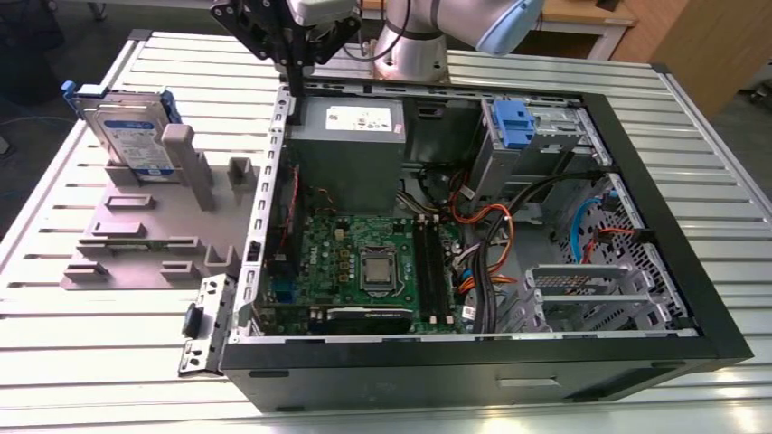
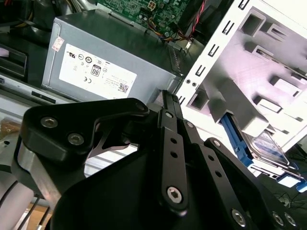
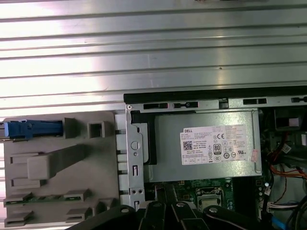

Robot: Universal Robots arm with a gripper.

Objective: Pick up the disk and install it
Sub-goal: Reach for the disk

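Gripper linkage looms closest, its fingers pressed together on nothing, hanging over the computer case's side wall by the power supply. Just outside that wall, the disk stands on edge in a grey rack. A clean pick likely needs the fingers spread and squared to its flat faces, clear of the rack's post.

Lighting: bright, even, overhead. Glare: table slats beside case washed white in first wrist view; holder beside case blown out, gripper dark in second wrist view. Case interior shadowed.
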